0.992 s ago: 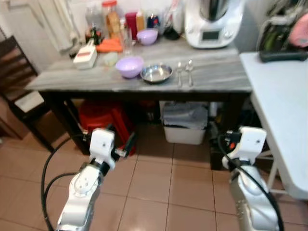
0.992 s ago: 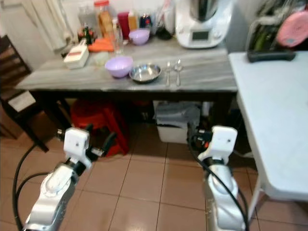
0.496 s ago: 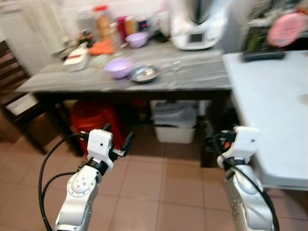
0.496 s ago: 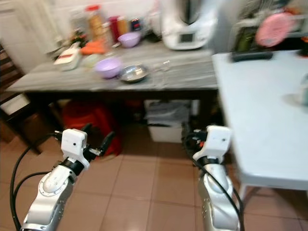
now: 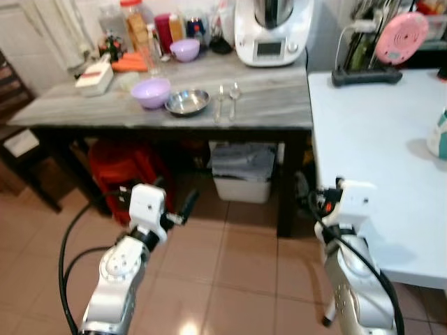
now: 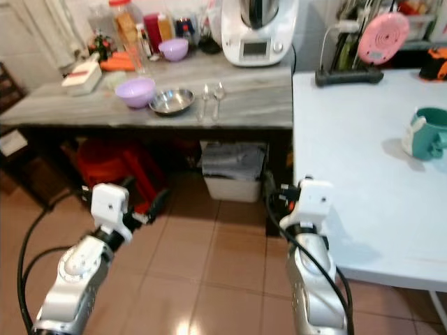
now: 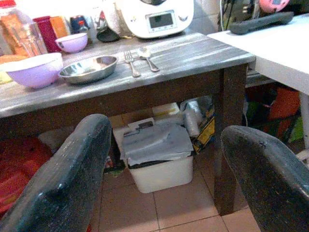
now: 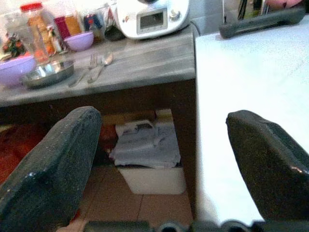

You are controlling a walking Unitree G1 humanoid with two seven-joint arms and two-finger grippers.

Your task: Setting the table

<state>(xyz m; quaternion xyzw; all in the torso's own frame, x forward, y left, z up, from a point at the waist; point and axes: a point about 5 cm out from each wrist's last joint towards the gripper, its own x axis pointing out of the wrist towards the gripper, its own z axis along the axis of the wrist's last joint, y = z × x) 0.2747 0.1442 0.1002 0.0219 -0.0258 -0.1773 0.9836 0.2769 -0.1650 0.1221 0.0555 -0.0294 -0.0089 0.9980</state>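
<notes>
Tableware is sitting on a grey wooden side table [image 5: 279, 105] ahead of the robot: a lilac bowl [image 5: 151, 91], a steel bowl [image 5: 187, 102] just to its right, then a fork [image 5: 219, 101] and a spoon [image 5: 234, 98] lying side by side, nearly touching. A smaller lilac bowl [image 5: 185, 49] is standing further back among jars and bottles [image 5: 136, 28], and a white kitchen machine [image 5: 271, 31] is occupying the rear right corner of that table. Under the table a lidded white bin [image 5: 244, 171] is resting on the tiled floor [image 5: 230, 279], with something red [image 5: 115, 164] to its left.

A white table [image 6: 349, 153] is butting against the grey one on the robot's right. It is carrying a teal mug [image 6: 426, 132] near its right edge, and a pink round object [image 6: 384, 31] on a dark stand [image 6: 348, 73] is sitting at the back.

Both arms are held out in front of the body, the left gripper over the floor and the right one over the white table's edge, well apart from the tableware. The left gripper [image 7: 164, 179] is holding its two black fingers [image 7: 67, 183] wide apart with nothing between them. The right gripper [image 8: 164, 169] is doing the same, its fingers [image 8: 53, 169] spread and holding nothing, at the near corner of the white table
</notes>
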